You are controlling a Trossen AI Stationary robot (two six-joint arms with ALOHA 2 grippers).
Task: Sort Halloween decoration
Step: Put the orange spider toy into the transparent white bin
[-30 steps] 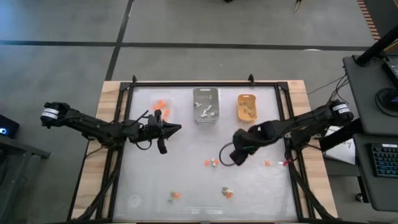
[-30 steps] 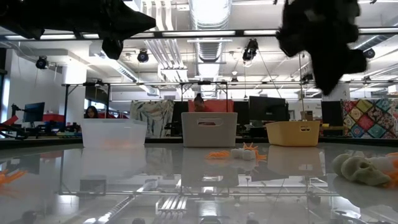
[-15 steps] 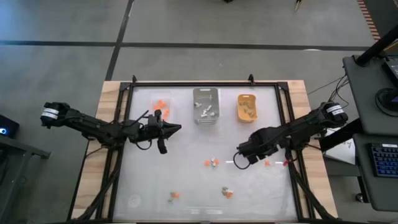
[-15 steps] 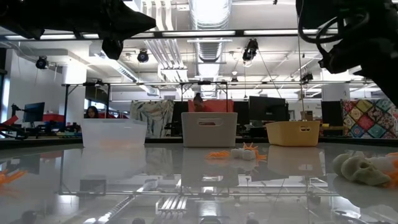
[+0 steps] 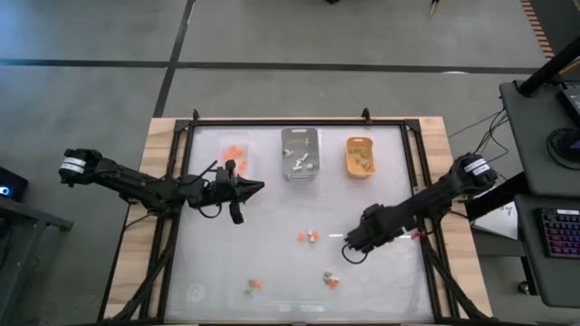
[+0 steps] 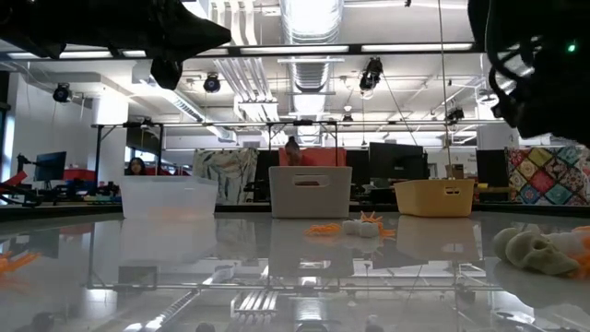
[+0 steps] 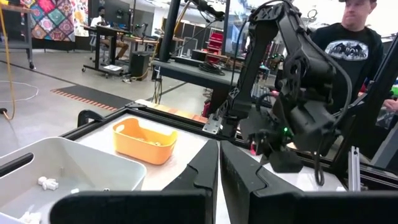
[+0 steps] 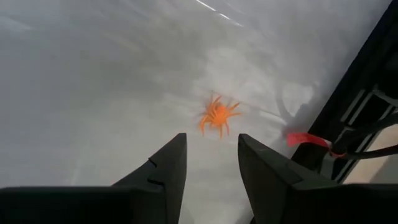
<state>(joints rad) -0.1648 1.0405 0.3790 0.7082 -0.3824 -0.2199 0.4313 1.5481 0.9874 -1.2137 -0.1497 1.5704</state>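
In the right wrist view an orange spider decoration [image 8: 217,115] lies on the white table just ahead of my right gripper [image 8: 211,140], which is open with nothing between its fingers. From above, the right gripper [image 5: 355,246] hangs over the table's right-centre. Small orange and white decorations lie at the centre [image 5: 309,237], toward the front [image 5: 331,280] and front left [image 5: 253,286]. My left gripper [image 5: 256,188] waits shut, left of centre, near the clear tray [image 5: 235,154]. In the low view a grey-white skull [image 6: 535,251] and an orange spider [image 6: 323,229] rest on the tabletop.
A grey tray [image 5: 300,152] and an orange-yellow tray [image 5: 360,156] stand in the back row beside the clear one. A black frame [image 5: 419,181] rims the table, and a red tag [image 8: 309,140] lies at its right side. A person [image 7: 354,37] stands beyond the table.
The right arm has swung from mid-table toward the front right and its fingers now face the orange spider by the right frame. The left arm has not moved.
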